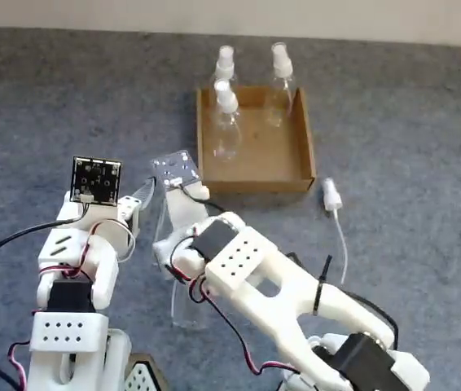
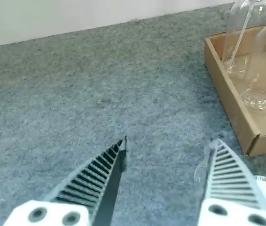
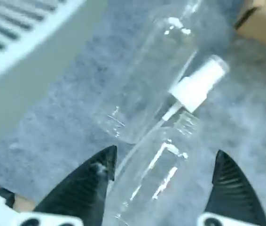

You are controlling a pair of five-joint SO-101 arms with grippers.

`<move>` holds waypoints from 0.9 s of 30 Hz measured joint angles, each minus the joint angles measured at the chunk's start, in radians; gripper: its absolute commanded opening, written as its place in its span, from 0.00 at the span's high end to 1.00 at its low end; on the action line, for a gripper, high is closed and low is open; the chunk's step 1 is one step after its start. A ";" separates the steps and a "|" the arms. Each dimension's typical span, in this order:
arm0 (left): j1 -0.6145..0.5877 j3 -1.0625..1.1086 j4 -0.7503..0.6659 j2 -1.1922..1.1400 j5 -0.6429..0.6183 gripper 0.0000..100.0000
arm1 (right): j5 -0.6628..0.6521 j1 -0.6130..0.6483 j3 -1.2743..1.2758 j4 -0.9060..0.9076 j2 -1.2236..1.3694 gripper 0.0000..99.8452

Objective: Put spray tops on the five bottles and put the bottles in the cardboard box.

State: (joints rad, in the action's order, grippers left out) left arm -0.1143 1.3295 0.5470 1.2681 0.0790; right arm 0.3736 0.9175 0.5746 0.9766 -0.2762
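Between the open fingers of my right gripper (image 3: 163, 174) lies a clear bottle (image 3: 154, 172) on the carpet. A white spray top (image 3: 198, 85) rests at its neck; I cannot tell whether it is seated. A second clear bottle (image 3: 152, 75) lies just beyond. My left gripper (image 2: 169, 143) stands open over bare carpet, beside the cardboard box (image 2: 229, 101). The box (image 1: 255, 175) holds a capped bottle (image 1: 226, 122) and another (image 1: 279, 81) at its back right. A third capped bottle (image 1: 224, 63) stands at the box's back edge. A loose spray top (image 1: 331, 196) lies right of the box.
Grey carpet covers the table. The right arm (image 1: 255, 269) stretches from the lower right toward the box's front left corner, over a lying bottle (image 1: 186, 305). The left arm (image 1: 76, 269) stands at the lower left. Open carpet lies to the far left and right.
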 measured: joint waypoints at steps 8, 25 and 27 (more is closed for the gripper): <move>0.000 0.000 0.000 0.000 0.000 0.74 | 0.005 -0.003 0.000 -0.005 0.161 0.74; 0.000 0.000 0.000 0.000 0.000 0.74 | -0.367 -0.443 0.031 0.198 0.080 0.93; 0.000 0.000 0.000 0.000 0.000 0.75 | -0.443 -0.560 0.014 0.239 0.023 0.93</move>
State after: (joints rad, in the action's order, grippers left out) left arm -0.1143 1.3295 0.5470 1.2681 0.0790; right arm -0.0698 0.3575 0.5884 1.2160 -0.2532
